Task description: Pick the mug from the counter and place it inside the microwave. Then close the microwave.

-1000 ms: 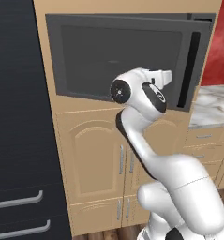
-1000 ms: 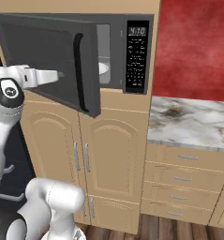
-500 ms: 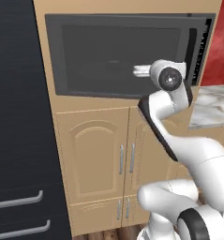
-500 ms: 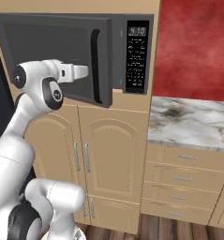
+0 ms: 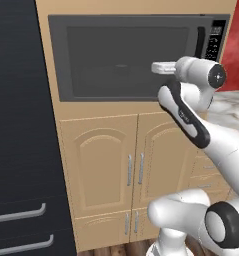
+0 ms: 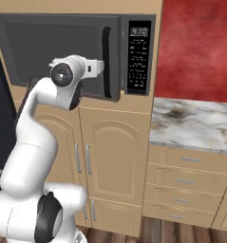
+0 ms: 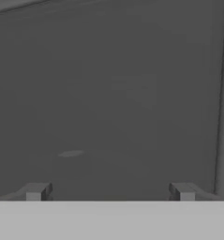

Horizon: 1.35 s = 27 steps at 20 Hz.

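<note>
Pressing spread, empty jaws [image 7: 108, 191] flat against the door [image 5: 126, 62]. Judging it rigid, hinged, smooth; pushing beside the handle [image 5: 199, 42].

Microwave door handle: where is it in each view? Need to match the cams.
Left base view: the black bar handle stands upright, upper right, just left of the keypad panel.
Right base view: handle top centre, again just left of the keypad.
Hand view: cannot tell; grey door surface close up, open pincer at the bottom.
Shared landmark: the keypad panel.
</note>
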Tool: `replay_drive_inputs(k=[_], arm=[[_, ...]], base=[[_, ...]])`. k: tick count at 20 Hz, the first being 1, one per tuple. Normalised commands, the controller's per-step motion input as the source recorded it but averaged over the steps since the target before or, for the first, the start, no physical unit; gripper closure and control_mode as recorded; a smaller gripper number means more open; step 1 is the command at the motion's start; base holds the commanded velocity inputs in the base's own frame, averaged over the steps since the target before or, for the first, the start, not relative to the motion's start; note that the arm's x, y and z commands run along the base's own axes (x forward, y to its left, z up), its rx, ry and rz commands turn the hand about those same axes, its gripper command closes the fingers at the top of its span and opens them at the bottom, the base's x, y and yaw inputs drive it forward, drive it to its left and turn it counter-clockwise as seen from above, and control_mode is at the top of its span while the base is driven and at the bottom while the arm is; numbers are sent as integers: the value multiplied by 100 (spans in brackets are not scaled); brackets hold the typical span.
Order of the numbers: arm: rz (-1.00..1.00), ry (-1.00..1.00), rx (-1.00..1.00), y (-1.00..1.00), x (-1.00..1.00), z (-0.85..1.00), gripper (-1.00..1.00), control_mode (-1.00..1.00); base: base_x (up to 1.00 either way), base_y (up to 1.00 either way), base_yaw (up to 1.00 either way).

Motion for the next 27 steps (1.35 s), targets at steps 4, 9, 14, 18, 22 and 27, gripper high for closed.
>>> replay_drive_inputs(k=[4, 9, 14, 18, 22, 27], arm=[[22, 4, 2, -1, 19, 35, -100, -100], [15, 5, 0, 0, 44, 6, -100, -100], [4, 1, 0, 0, 40, 0, -100, -100], [0, 1, 0, 0, 26, 0, -100, -100], [0, 3, 0, 0, 5, 1, -100, -100], [0, 0, 0, 0, 0, 0, -100, -100]], base=[[0, 0, 0], [0, 0, 0], [0, 0, 0], [0, 0, 0], [0, 0, 0], [0, 0, 0]])
